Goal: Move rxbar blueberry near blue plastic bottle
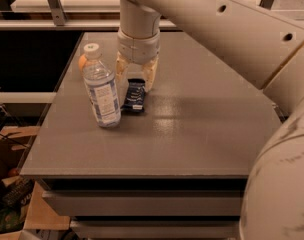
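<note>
The rxbar blueberry [134, 96], a dark navy bar with white text, lies flat on the grey table [192, 134]. It sits just right of the blue plastic bottle [102, 91], which stands upright with a white cap and a blue-and-white label. My gripper [136, 77] hangs straight down over the bar's far end. Its jaws are open, with one finger [121, 71] on the left of that end and the other finger on the right. The fingers are apart from the wrapper.
A small orange fruit [82, 61] sits behind the bottle near the table's left edge. My large white arm [232, 29] crosses the upper right. Cardboard boxes and clutter [12, 194] lie on the floor at the left.
</note>
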You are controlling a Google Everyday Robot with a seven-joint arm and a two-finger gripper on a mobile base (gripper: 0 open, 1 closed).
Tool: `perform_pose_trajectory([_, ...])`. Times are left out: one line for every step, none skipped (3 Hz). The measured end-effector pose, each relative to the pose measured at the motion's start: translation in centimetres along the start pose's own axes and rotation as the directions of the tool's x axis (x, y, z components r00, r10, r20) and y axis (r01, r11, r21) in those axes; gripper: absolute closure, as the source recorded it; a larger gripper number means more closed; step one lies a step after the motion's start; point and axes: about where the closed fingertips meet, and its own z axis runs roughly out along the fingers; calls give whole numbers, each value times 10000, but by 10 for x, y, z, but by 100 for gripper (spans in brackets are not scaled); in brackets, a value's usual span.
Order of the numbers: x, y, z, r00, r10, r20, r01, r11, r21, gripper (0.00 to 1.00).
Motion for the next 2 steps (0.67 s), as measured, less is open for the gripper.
perform_pose_trajectory([1,-1,0,10000,-32,73,31,10000,45,0])
perform_pose_trajectory([1,-1,0,9999,-55,116,55,10000,74,0])
